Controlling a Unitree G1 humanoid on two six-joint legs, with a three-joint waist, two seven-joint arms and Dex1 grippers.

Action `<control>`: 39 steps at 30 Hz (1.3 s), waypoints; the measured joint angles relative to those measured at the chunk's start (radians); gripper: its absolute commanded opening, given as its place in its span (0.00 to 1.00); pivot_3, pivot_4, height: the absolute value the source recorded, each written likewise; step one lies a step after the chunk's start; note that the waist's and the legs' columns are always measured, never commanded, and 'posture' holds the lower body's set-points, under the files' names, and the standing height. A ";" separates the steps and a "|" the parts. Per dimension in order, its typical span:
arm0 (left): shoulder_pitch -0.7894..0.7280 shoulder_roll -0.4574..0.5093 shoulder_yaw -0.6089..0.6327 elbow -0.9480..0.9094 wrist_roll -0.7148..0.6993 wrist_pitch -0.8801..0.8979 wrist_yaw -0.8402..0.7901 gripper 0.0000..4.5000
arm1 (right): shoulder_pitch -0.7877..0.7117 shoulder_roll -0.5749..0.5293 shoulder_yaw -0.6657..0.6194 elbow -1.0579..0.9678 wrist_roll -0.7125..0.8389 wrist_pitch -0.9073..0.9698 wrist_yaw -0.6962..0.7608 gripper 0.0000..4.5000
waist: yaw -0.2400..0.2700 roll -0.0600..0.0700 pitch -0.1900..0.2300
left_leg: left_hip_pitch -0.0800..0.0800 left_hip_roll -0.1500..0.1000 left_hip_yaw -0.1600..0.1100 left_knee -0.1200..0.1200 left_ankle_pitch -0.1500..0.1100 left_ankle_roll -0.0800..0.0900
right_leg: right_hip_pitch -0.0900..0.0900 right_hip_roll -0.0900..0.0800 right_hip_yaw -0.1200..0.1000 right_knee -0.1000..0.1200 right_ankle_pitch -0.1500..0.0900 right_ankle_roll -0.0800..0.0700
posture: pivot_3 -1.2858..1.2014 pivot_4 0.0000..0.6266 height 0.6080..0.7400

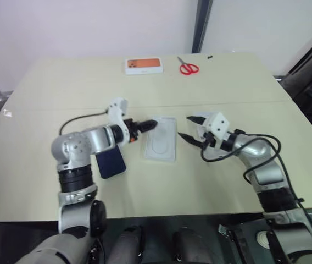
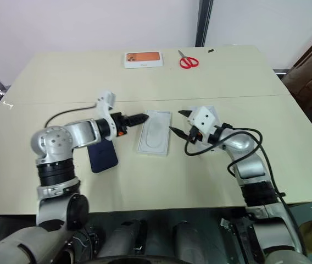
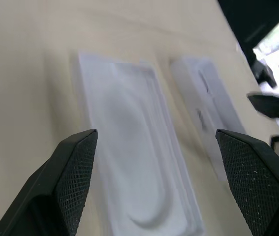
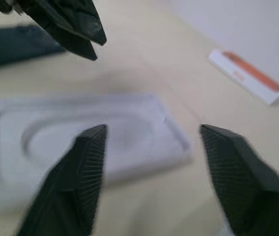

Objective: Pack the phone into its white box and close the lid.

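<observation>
The white box (image 1: 160, 138) is a shallow empty tray lying uncovered at the table's middle. Left of it lies the dark navy phone (image 1: 111, 162), flat on the table and partly hidden under my left forearm. My left gripper (image 1: 148, 125) hovers over the tray's far-left corner, pointing right; in the left wrist view its fingers (image 3: 75, 167) stand wide apart above the tray (image 3: 129, 147), holding nothing. My right gripper (image 1: 186, 127) is just right of the tray, pointing left, open and empty. The right wrist view shows the tray (image 4: 80, 137) ahead of it. I cannot tell which thing is the lid.
A white box with an orange picture (image 1: 143, 65) and red-handled scissors (image 1: 188, 67) lie at the table's far edge. A black cable (image 1: 76, 120) loops by my left arm and another (image 1: 266, 144) by my right. A seam crosses the tabletop (image 1: 227, 103).
</observation>
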 measured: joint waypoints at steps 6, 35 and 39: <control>0.113 0.229 -0.091 0.073 0.109 -0.408 -0.310 0.91 | -0.100 0.068 0.147 0.114 -0.166 -0.023 -0.071 0.01 | 0.007 0.000 0.000 | 0.000 -0.001 0.000 -0.003 0.001 -0.001 | -0.001 -0.001 0.000 -0.002 0.000 0.000 | 0.52 0.24 0.95; 0.259 0.406 0.050 0.132 -0.060 -0.184 -0.408 0.91 | -0.222 0.161 0.170 0.183 -0.253 -0.006 -0.100 0.01 | -0.006 0.000 0.000 | 0.000 0.000 -0.002 -0.005 0.001 -0.001 | -0.003 -0.001 0.000 0.000 0.000 0.000 | 0.52 0.24 0.95; 0.313 0.473 0.113 0.151 -0.117 -0.053 -0.413 0.91 | -0.223 0.214 0.196 0.131 -0.223 0.081 -0.069 0.01 | -0.021 0.000 0.000 | 0.000 0.000 -0.002 -0.005 0.001 -0.001 | -0.003 -0.001 0.000 0.001 0.000 0.000 | 0.52 0.24 0.95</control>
